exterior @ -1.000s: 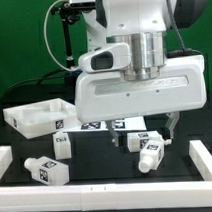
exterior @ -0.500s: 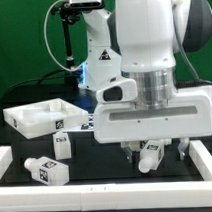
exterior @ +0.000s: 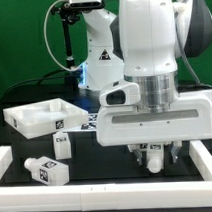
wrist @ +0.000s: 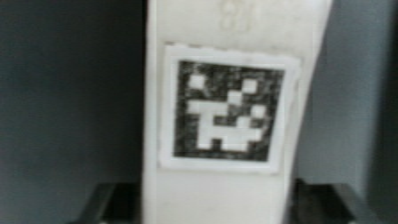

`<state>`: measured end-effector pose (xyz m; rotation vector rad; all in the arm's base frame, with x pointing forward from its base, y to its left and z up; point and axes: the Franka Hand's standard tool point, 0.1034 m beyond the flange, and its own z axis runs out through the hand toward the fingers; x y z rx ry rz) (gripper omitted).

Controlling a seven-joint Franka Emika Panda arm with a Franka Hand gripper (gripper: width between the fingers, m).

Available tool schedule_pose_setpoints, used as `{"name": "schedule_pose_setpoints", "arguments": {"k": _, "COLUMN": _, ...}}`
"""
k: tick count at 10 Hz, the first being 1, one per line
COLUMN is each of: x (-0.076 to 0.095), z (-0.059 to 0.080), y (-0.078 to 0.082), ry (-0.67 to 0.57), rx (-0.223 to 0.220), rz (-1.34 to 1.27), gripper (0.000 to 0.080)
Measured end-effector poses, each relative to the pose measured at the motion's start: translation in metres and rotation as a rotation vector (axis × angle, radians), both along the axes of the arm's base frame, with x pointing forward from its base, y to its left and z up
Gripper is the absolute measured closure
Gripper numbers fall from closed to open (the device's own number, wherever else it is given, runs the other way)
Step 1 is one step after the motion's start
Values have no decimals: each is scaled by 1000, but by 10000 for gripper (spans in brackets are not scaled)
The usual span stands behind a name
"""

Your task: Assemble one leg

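My gripper [exterior: 158, 152] has come down over a leg [exterior: 155, 162], a chunky white post with tag stickers lying on the black table at the exterior view's right. In the wrist view the leg [wrist: 222, 100] fills the middle, its square tag facing the camera, and it lies between my gripper's [wrist: 226, 206] two dark fingertips [wrist: 114, 205]. A narrow gap shows on each side, so the jaws stand open around the leg. Two more legs are at the exterior view's left: both lying [exterior: 47, 169].
The large white square panel [exterior: 21, 120] with a raised rim lies at the back left. The marker board [exterior: 93, 122] lies beside it. A low white border [exterior: 88, 201] runs along the table's front and both sides.
The arm has swung to the exterior view's right and come down. The gripper, above the table before, now straddles the leg on the right. The other legs and the panel have not moved.
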<state>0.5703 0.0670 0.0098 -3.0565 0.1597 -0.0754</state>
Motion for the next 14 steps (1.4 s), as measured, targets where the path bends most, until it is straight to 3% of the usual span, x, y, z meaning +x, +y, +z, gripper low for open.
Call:
{"name": "schedule_pose_setpoints", "arguments": {"k": 1, "x": 0, "z": 0, "y": 0, "ry": 0, "rx": 0, "rz": 0, "gripper": 517}}
{"name": "schedule_pose_setpoints", "arguments": {"k": 3, "x": 3, "z": 3, "y": -1, "ry": -3, "rx": 0, "rz": 2, "gripper": 517}}
{"name": "schedule_pose_setpoints", "arguments": {"k": 4, "x": 9, "z": 14, "y": -2, "ry": 9, "rx": 4, "rz": 2, "gripper": 517}}
{"name": "schedule_pose_setpoints", "arguments": {"k": 6, "x": 21, "z": 49, "y": -3, "ry": 19, "rx": 13, "rz": 2, "gripper": 517}}
{"name": "schedule_pose_setpoints", "arguments": {"k": 7, "x": 17, "z": 67, "y": 1, "ry": 12, "rx": 17, "rz": -7, "gripper": 517}}
{"name": "schedule_pose_setpoints", "arguments": {"k": 9, "x": -25, "z": 85, "y": 42, "ry": 12, "rx": 22, "rz": -40, "gripper": 516}}
{"name": "schedule_pose_setpoints", "arguments": {"k": 10, "x": -33, "z": 91, "y": 55, "ry": 9, "rx": 23, "rz": -29, "gripper": 515}}
{"name": "schedule_pose_setpoints", "arguments": {"k": 14, "x": -31, "z": 90, "y": 51, "ry": 8, "rx": 21, "rz": -36, "gripper": 515}}
